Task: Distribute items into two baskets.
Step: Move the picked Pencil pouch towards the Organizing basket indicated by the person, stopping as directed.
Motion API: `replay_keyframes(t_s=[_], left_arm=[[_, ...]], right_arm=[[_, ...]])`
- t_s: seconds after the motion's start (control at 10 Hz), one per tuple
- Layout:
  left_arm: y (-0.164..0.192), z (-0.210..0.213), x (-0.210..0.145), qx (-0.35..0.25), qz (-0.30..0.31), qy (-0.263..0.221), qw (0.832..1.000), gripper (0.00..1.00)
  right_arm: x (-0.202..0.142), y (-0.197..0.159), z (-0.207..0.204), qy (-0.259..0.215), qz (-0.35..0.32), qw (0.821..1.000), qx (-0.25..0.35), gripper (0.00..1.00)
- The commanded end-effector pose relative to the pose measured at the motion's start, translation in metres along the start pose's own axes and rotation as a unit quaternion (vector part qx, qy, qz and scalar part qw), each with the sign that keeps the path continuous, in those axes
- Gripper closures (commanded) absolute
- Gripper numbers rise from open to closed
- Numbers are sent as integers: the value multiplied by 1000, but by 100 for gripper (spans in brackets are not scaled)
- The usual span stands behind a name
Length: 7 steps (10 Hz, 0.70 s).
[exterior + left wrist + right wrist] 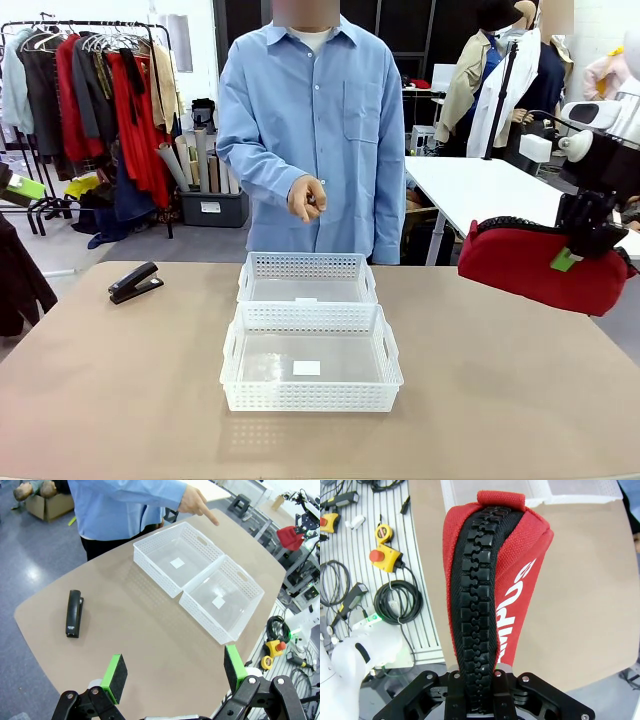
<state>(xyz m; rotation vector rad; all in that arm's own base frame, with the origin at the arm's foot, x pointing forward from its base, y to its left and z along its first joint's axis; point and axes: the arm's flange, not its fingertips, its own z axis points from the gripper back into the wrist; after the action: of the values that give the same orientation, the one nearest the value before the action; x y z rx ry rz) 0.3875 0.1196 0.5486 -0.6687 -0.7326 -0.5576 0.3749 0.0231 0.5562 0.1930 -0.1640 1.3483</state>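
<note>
Over at 3 o'clock from the two baskets, up in the air by the table [500, 400] edge, the right gripper [582, 245] is shut tight on the red pouch [520, 262]. It pinches the zipper side near one end, so most of the bag sticks out toward 9 o'clock. Next job, I think: put the pouch in a basket. The person's hand [307, 197] is at 12 o'clock, finger pointing down, prob. at the far basket [305, 265], not the near basket [310, 400], but I can't be sure. To do it well, carry the bag across toward 9 o'clock, high enough to pass over the white rims. The bag looks about as long as a basket, so turn it to lie along the long side, w/ no end hanging on a rim. Go down low inside, then let go, so it doesn't flop out. Go slow near the person's hand, it's close to the far rim. Both baskets have nothing in them yet and sit touching, so don't bump one into the other. The left gripper [174, 670] is wide open w/ nothing in it, high over the table. The black stapler [134, 282] lies alone at 10 o'clock from the baskets, for later.
</note>
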Motion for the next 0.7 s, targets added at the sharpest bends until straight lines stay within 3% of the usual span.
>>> replay_keyframes(t_s=[0.0,0.2,0.6], left_arm=[[-1,0,1,-6,2,-10,1000,0],[-1,0,1,-6,2,-10,1000,0],[-1,0,1,-6,2,-10,1000,0]], right_arm=[[0,-1,1,-2,-5,1000,-4,100],[0,0,0,0,0,1000,0,100],[26,-34,-11,11,-15,1000,4,100]])
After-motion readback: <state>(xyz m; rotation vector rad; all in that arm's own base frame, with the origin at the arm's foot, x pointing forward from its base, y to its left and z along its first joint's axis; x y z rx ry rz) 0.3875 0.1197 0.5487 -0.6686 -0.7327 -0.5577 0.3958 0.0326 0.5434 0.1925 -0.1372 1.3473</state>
